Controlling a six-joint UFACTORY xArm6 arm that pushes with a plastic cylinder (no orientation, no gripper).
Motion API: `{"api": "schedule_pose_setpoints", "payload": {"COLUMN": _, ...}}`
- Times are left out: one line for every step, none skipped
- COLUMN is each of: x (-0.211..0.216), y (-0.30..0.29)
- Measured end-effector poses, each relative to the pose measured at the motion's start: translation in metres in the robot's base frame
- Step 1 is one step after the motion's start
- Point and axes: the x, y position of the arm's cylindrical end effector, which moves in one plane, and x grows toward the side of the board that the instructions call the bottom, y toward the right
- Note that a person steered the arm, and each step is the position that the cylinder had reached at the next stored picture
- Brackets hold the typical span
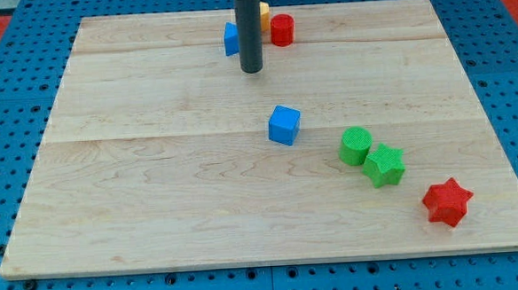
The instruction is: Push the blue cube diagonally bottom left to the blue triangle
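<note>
Presently we find our tip (252, 71) near the view's top, just right of the blue triangle (230, 39) and well apart from the blue cube (284, 125), which sits near the board's middle. We carry no jaws — only a rod, so nothing is pinched or held. A red cylinder (281, 29) stands right of the rod, with a yellow block (264, 15), its shape unclear, partly hidden behind it. We judge the approach step is in hand; no push has begun. The next move, in our judgement, calls for placing our tip on the cube's side facing away from the triangle — then driving it toward that 1 target.
</note>
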Motion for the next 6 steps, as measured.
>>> {"api": "schedule_pose_setpoints", "payload": {"x": 0.000, "y": 0.025}}
{"api": "schedule_pose_setpoints", "payload": {"x": 0.020, "y": 0.042}}
{"api": "schedule_pose_setpoints", "payload": {"x": 0.083, "y": 0.061}}
{"api": "schedule_pose_setpoints", "payload": {"x": 0.130, "y": 0.040}}
{"api": "schedule_pose_setpoints", "payload": {"x": 0.134, "y": 0.017}}
{"api": "schedule_pose_setpoints", "payload": {"x": 0.157, "y": 0.012}}
